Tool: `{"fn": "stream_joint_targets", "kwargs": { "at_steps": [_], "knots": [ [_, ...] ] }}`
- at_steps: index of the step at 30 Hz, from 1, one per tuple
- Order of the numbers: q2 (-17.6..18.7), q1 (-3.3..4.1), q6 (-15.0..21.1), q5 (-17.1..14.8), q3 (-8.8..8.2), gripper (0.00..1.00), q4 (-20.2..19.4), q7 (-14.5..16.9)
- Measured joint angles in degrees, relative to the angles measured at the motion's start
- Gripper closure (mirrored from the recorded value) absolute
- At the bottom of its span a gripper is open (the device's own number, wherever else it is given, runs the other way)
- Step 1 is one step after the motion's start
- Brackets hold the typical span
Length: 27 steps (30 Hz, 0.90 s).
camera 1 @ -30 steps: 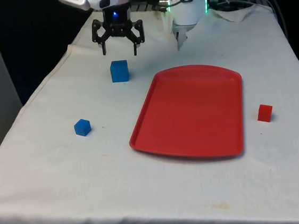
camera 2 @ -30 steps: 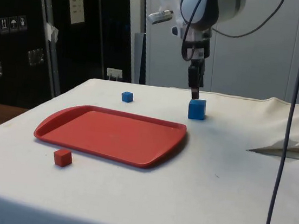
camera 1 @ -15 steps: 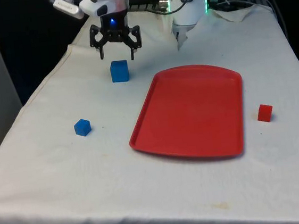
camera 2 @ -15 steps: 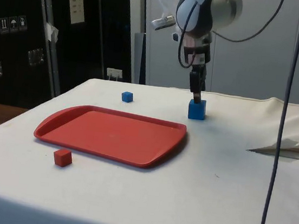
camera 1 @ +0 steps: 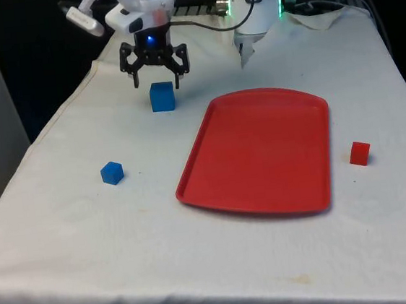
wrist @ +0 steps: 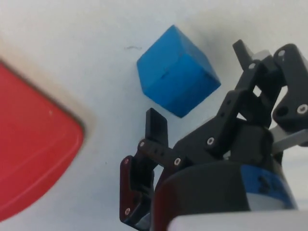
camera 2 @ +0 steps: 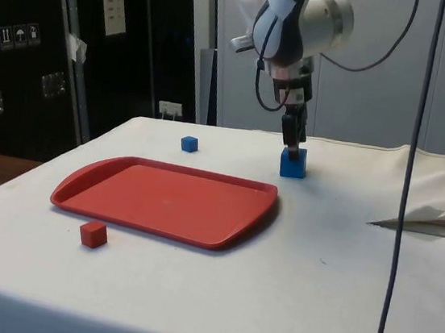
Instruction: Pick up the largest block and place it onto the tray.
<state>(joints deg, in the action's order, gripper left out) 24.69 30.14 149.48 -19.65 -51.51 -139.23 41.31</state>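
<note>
**Right above the big blue block, fingers spread**

Look at the end effector. You can see it hanging just above the big blue block, with its two black fingers spread wide apart and nothing held between them. From the front view, one finger sits to each side of the block's top, and the tips stop just over it. You cannot tell from this view if a tip touches the block.

From the side view, the white arm bends down from high up, and the end effector points almost straight down at the big blue block. The wrist is tipped a little.

In the wrist view the big blue block lies on the white cloth between the open fingers, turned at a slant to them.

The big blue block sits on the table, near the far corner of the red tray but not touching it. The tray lies flat with nothing on it.

You can also see a small blue block well apart, toward the front view's left. A small red block sits just beside the tray on the front view's right.
</note>
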Motion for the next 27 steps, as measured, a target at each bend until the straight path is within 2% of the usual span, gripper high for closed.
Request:
{"fn": "stream_joint_targets", "kwargs": {
  "at_steps": [4,6,13,15,16,19,20,22,23,27],
  "knots": [
    [2.6,-0.11,-0.3,-3.7,0.06,0.0,1.1,2.7],
    [2.6,-0.11,-0.3,-3.7,0.06,0.0,1.1,2.7],
    [5.5,-0.11,-1.3,-8.2,0.4,0.0,2.7,5.7],
    [5.6,-0.11,-1.3,-8.4,0.4,0.18,2.8,5.8],
    [5.7,-0.11,-1.4,-8.4,0.46,0.18,2.8,5.8],
    [5.6,-0.06,-1.6,-8.4,0.46,0.52,2.8,5.8],
    [5.6,-0.06,-1.7,-8.4,0.46,0.73,2.9,5.8],
    [5.6,-0.06,-1.8,-8.4,0.46,0.94,2.9,5.8],
    [5.6,-0.06,-1.9,-8.4,0.4,1.0,2.9,5.8],
    [5.6,-0.06,-1.9,-8.4,0.4,1.0,2.9,5.8]
  ]
}}
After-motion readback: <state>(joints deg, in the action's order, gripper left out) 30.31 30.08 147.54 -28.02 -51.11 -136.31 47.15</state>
